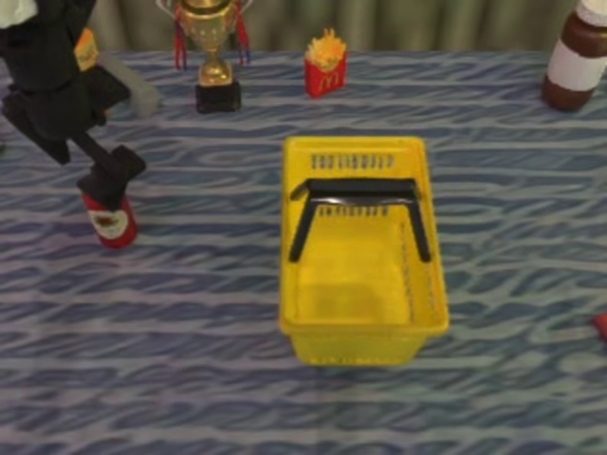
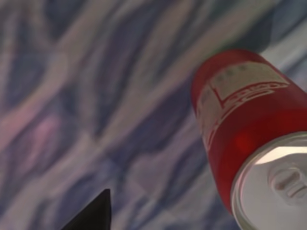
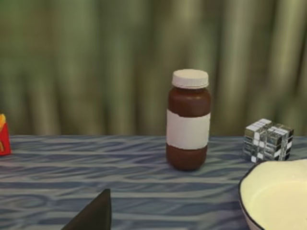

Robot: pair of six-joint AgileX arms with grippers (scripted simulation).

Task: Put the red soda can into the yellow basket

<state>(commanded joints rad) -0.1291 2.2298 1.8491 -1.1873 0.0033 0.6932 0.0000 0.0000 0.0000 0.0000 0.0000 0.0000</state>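
Top view: left gripper [image 1: 111,177] poised directly over the red soda can [image 1: 111,222], which stands upright on the blue wave-patterned table [image 1: 190,360] near the left edge, well apart from the yellow basket [image 1: 360,248] at centre. Basket seen with slotted walls and black handles [image 1: 358,207] folded across its open top. Along the far edge: gold trophy [image 1: 214,47] on a black base, red fries box [image 1: 325,64], and brown jar [image 1: 576,57] with white label at far right. Right gripper not seen from above.

Left wrist view: close look at the can [image 2: 240,129], absent from the right wrist view. Red body, white label patch with red lettering, silver top end with pull tab. One dark fingertip [image 2: 93,213] visible, apart from the can; the other finger out of frame, so spread or closure of the left jaws cannot be told.

Right wrist view: details hidden from above. Brown jar [image 3: 188,120] with white lid upright on the table, mirrored cube [image 3: 266,140] beside it, rim of a white bowl [image 3: 249,191] nearby, edge of the fries box [image 3: 4,134], green curtain [image 3: 96,57] behind. One dark fingertip [image 3: 93,213] only; state of the right jaws likewise cannot be told.
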